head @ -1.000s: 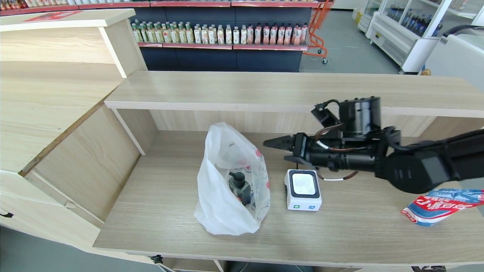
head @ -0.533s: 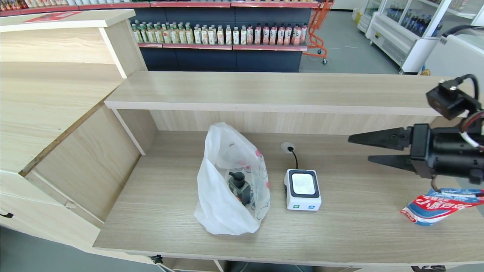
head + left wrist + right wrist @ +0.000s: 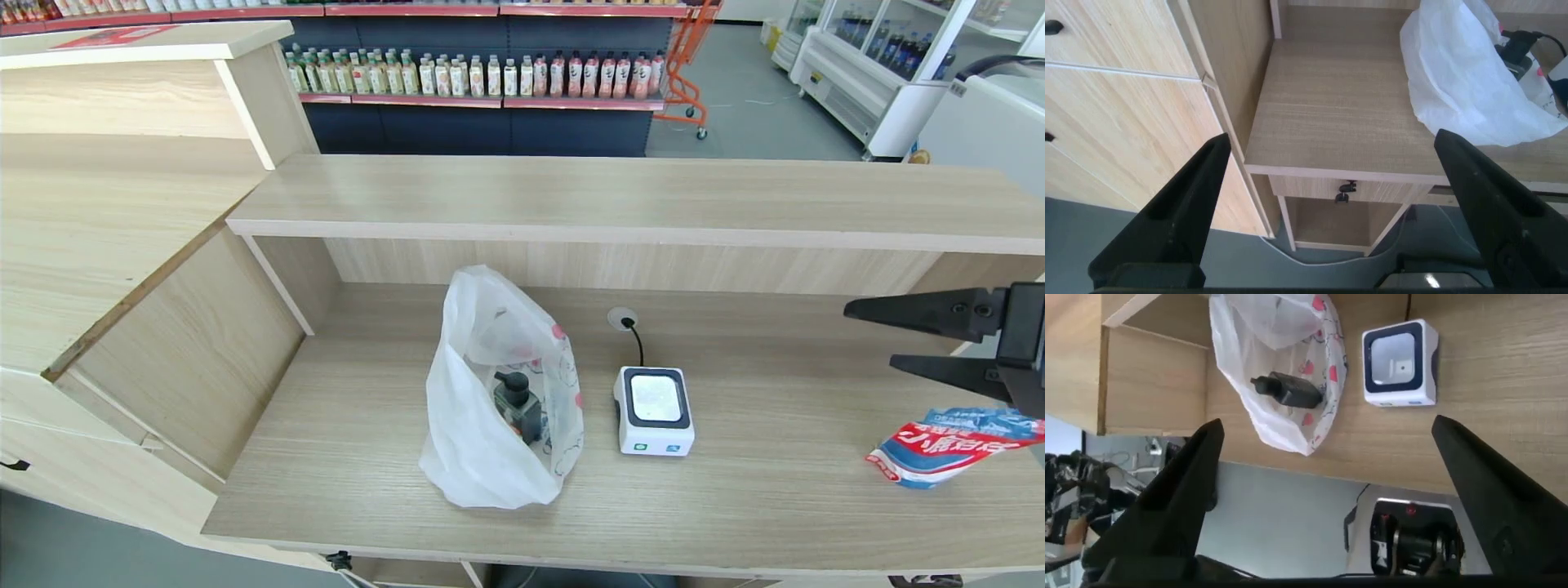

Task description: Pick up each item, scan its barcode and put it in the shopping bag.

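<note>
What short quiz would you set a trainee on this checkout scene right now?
1. True or false: the right hand is shut on the red and blue packet.
2. What lies inside the shopping bag? A) a dark pump bottle B) a can C) nothing.
3. Fill in: the scanner stands between the shopping bag and the ____.
Key: 1 false, it is open and empty; 2 A; 3 red and blue packet.

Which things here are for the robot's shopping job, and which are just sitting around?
For the job:
shopping bag, pump bottle inside it, scanner, red-and-blue packet, open right gripper.

Just around:
drink bottles on the shelves, orange cart, fridge.
</note>
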Controlling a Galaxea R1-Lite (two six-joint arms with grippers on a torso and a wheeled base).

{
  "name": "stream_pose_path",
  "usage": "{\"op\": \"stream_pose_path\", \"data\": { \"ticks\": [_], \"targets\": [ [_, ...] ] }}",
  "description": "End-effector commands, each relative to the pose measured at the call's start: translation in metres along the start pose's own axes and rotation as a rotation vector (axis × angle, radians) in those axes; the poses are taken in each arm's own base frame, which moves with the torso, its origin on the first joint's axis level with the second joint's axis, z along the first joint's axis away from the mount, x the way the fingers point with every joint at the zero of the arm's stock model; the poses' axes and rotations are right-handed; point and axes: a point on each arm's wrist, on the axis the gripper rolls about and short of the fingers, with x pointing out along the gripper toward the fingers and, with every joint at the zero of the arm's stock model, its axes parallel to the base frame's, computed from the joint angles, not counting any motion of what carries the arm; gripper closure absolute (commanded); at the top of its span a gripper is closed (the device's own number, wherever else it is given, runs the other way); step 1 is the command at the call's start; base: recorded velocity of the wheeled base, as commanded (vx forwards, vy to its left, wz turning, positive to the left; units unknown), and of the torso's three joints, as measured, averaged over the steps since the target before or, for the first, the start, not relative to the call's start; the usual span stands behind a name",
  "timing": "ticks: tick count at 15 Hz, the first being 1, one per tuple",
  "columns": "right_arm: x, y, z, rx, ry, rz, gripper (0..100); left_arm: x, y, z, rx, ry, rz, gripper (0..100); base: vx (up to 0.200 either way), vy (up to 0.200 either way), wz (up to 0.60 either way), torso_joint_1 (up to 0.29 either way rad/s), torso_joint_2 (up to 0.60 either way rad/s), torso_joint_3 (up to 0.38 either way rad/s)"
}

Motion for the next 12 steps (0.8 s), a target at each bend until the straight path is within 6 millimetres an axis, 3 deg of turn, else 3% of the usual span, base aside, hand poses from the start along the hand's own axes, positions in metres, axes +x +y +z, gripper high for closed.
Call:
{"op": "stream_pose_path", "data": {
  "ticks": [1, 9, 12],
  "targets": [
    [-0.004, 0.0, 0.0, 0.062, -0.018, -0.024, 0, 0.0, 0.0, 0.0, 0.003, 0.0, 0.002, 0, 0.0, -0.2, 0.0, -0.002, 0.01, -0.002],
    [-0.021, -0.004, -0.006, 0.193, -0.009, -0.084, 0, 0.0, 0.0, 0.0, -0.007, 0.0, 0.0, 0, 0.0, -0.2, 0.0, 0.005, 0.0, 0.002],
    [-0.026, -0.008, -0.012, 0.34, -0.007, -0.163, 0, 0.0, 0.0, 0.0, -0.011, 0.0, 0.004, 0, 0.0, -0.2, 0.0, 0.001, 0.0, 0.002]
  ]
}}
